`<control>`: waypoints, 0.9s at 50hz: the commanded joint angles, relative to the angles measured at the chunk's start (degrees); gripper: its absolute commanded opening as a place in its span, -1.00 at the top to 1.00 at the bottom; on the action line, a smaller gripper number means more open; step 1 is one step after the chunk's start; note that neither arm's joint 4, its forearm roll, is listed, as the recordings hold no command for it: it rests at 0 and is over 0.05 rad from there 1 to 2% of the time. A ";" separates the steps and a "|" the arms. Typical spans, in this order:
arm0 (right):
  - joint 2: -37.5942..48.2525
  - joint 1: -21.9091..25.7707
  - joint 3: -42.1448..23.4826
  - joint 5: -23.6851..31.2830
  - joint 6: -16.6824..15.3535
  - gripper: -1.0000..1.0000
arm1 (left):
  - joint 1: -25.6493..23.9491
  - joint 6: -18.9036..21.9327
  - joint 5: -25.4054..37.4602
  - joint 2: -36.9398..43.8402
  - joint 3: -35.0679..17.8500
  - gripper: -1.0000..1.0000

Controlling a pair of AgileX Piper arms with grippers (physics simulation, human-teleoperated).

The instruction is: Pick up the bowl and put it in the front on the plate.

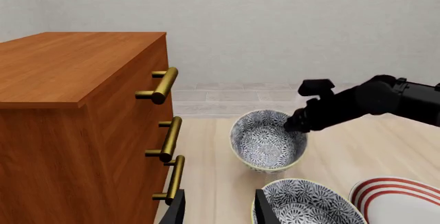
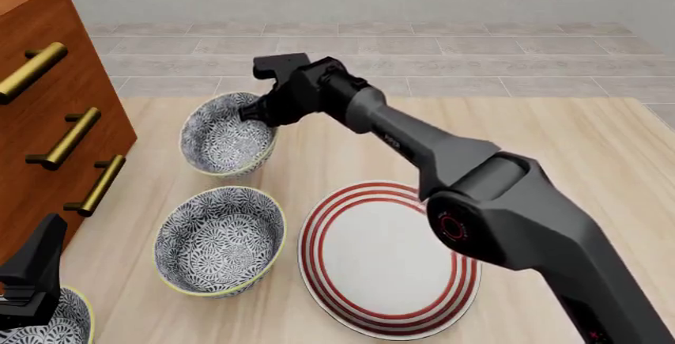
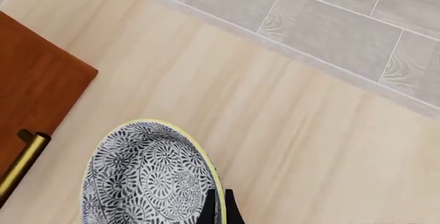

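The far bowl (image 2: 221,134) (image 1: 265,141) (image 3: 144,177), blue-and-white with a pale yellow rim, hangs tilted above the back of the table beside the dresser. My right gripper (image 2: 256,111) (image 1: 294,126) (image 3: 218,208) is shut on its far right rim, one finger inside and one outside. The white plate (image 2: 385,257) (image 1: 399,198) with red rings lies at the front centre with nothing on it. My left gripper (image 2: 37,265) (image 1: 220,208) hangs open at the front left with nothing between its fingers.
A second, identical-looking bowl (image 2: 220,239) (image 1: 309,203) stands left of the plate, and a third (image 2: 47,328) shows at the front left corner under the left gripper. A wooden dresser (image 2: 43,83) (image 1: 69,105) with brass handles borders the left side.
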 commanded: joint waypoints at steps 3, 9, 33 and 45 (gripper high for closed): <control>-1.94 -0.61 0.87 -0.57 0.78 1.00 | 0.00 0.00 0.00 0.00 0.00 -1.00; -3.19 -1.08 2.66 -1.30 1.42 1.00 | 0.00 0.00 0.00 0.00 0.00 -1.00; -12.97 -3.65 16.59 -5.49 5.56 1.00 | 0.00 0.00 0.00 0.00 0.00 -1.00; -19.26 -3.58 27.44 -10.36 7.64 1.00 | 0.00 0.00 0.00 0.00 0.00 -1.00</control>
